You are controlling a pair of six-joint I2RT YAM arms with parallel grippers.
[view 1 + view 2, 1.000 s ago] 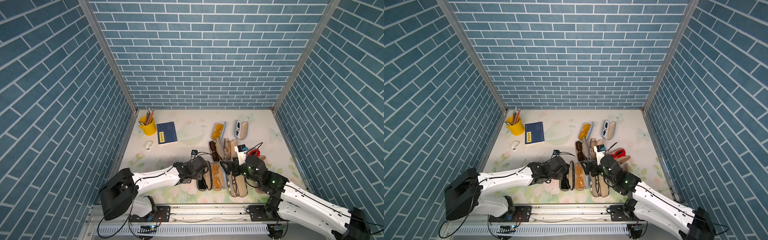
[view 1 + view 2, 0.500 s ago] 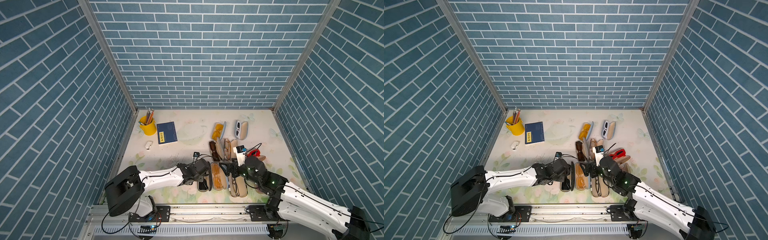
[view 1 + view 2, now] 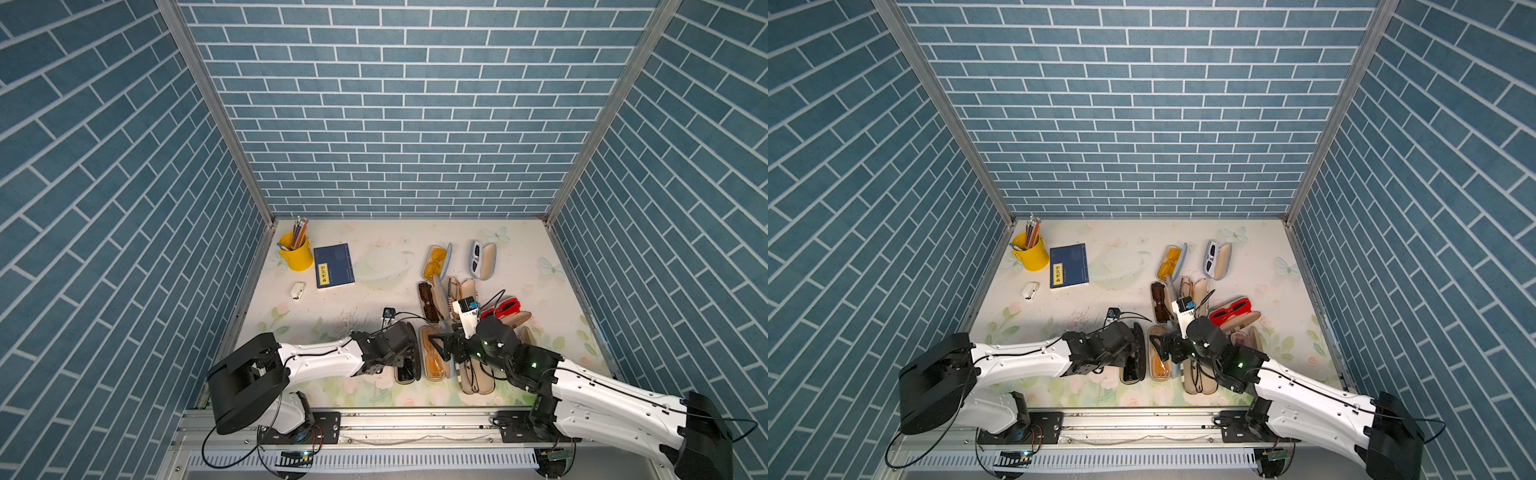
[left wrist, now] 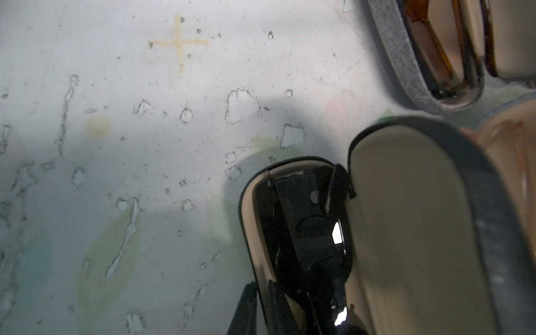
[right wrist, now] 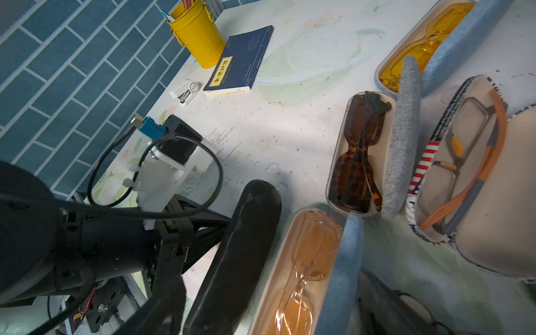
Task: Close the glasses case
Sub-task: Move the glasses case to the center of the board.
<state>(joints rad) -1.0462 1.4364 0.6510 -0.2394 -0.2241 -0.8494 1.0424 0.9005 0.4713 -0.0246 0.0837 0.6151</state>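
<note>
Blue brick-patterned walls (image 3: 395, 124) box in a pale floral table (image 3: 374, 299) on three sides. Its near edge meets a metal rail (image 3: 415, 419) at the bottom of both top views, and two white arms reach in from there.

The left gripper (image 5: 226, 224) is up against the black glasses case (image 3: 405, 372), which lies at lower centre, leftmost in the front row of cases. From here I cannot tell whether its jaws pinch the case or only touch it. The case's lid (image 4: 406, 232) stands raised, beige lining showing, with black sunglasses (image 4: 307, 232) in the base.

The right gripper (image 3: 439, 348) hovers with jaws spread wide, gripping nothing, over the front blue case (image 3: 434, 361), which holds amber glasses.

More open cases crowd the right half:
- a front beige case (image 3: 478, 382) with thin dark frames
- a grey case (image 5: 403, 130) with tortoiseshell sunglasses (image 5: 356, 162)
- a flag-patterned case (image 5: 423, 165) with orange-armed glasses
- a rear blue case (image 3: 445, 259) with yellow glasses
- a rear beige case (image 3: 487, 261) with white sunglasses

Red glasses (image 3: 505, 307) lie among them.

A yellow cup (image 3: 296, 259) of pencils stands in the table's upper left corner, with a navy notebook (image 3: 333, 266) just beside it and a small white object (image 3: 297, 290) near.

Open mat runs from the notebook down to the black case's left side. On its right, the front blue case lies just beside it. The near edge is close.
</note>
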